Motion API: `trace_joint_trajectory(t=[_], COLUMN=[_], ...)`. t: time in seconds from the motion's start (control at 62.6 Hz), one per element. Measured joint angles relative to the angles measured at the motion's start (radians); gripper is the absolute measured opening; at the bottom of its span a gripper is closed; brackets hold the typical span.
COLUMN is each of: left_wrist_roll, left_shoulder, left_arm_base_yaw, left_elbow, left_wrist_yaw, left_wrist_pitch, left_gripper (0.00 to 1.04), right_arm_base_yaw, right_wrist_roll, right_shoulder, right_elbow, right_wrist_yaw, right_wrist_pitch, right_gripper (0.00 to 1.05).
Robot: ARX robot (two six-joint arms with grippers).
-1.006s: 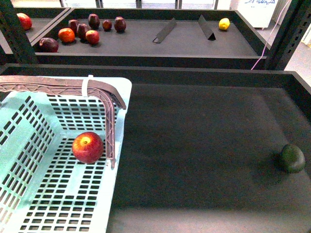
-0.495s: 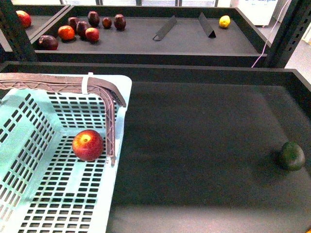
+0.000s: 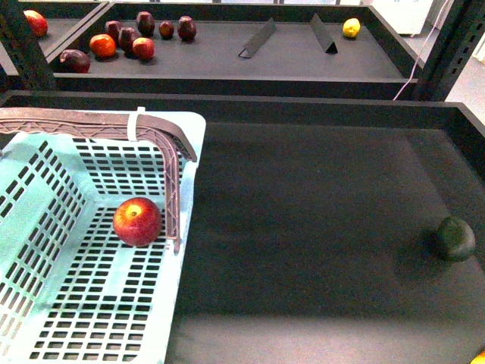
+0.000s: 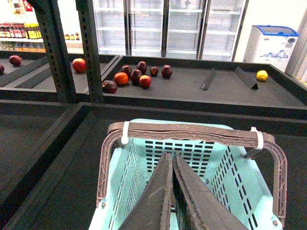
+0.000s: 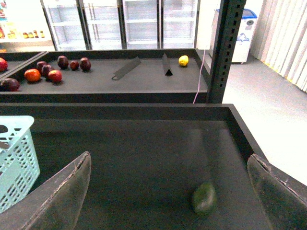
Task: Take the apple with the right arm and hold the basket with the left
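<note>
The red apple (image 3: 137, 221) lies inside the mint-blue basket (image 3: 45, 227), next to the basket's brown folding handle (image 3: 171, 171). The basket sits at the left of the dark shelf. Neither arm shows in the front view. In the left wrist view my left gripper (image 4: 171, 158) is shut on nothing, its jaws pressed together over the basket (image 4: 235, 163); the apple is hidden there. In the right wrist view my right gripper (image 5: 168, 165) is open and empty above the dark shelf, with the basket's corner (image 5: 17, 158) off to one side.
A dark green round fruit (image 3: 455, 238) lies at the right of the shelf and shows blurred in the right wrist view (image 5: 204, 198). The far shelf holds several red and dark fruits (image 3: 125, 42), a yellow fruit (image 3: 350, 28) and two black dividers (image 3: 258, 39). Raised shelf edges surround both shelves.
The front view has tilted slightly, so the shelves and basket sit a little higher in the picture. The apple stays in the same spot in the basket.
</note>
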Motion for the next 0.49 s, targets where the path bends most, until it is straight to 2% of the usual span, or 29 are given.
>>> trace_joint_trajectory(t=[0.351, 0.495], left_wrist_roll=[-0.001, 0.000], left_shoulder=[0.000, 0.000], left_arm_base_yaw=[0.000, 0.000], left_elbow=[0.000, 0.000], left_wrist_yaw=[0.000, 0.000], left_wrist_pitch=[0.000, 0.000], left_gripper=[0.04, 0.32], right_arm_base_yaw=[0.000, 0.000], right_wrist_roll=[0.000, 0.000], right_shoulder=[0.000, 0.000], right_elbow=[0.000, 0.000], right_wrist_yaw=[0.000, 0.000], right_wrist_pitch=[0.000, 0.000], right_gripper=[0.96, 0.96])
